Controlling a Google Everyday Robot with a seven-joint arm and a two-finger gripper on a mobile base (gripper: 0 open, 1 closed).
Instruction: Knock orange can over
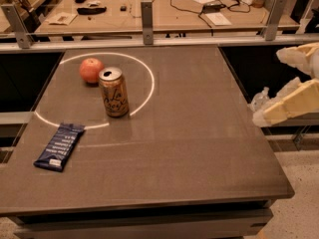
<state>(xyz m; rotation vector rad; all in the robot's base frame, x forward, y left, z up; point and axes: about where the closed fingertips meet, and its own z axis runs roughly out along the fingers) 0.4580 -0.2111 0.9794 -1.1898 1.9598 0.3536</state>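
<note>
Nearest us, a dark blue snack bar [59,146] lies at the front left of the table [199,148]; its pale print is too small for us to read. Beyond it the orange can [113,92] stands upright inside the white ring [149,83] marked on the top, with a round reddish fruit [91,69] just behind it to the left, near but apart. The can's dark cursive begins "La"; the rest we cannot make out. The gripper [291,101] hangs off the table's right edge, well apart from the can. It is fully open, and we see nothing in its hold. The step in hand, as we judge it, is the approach: come in from the right and meet the can high up — 1 firm sweep there should tip it rather than slide it, and a line clear of the fruit leaves that alone. Farthest off, a desk [149,14] carries cables and small items.
</note>
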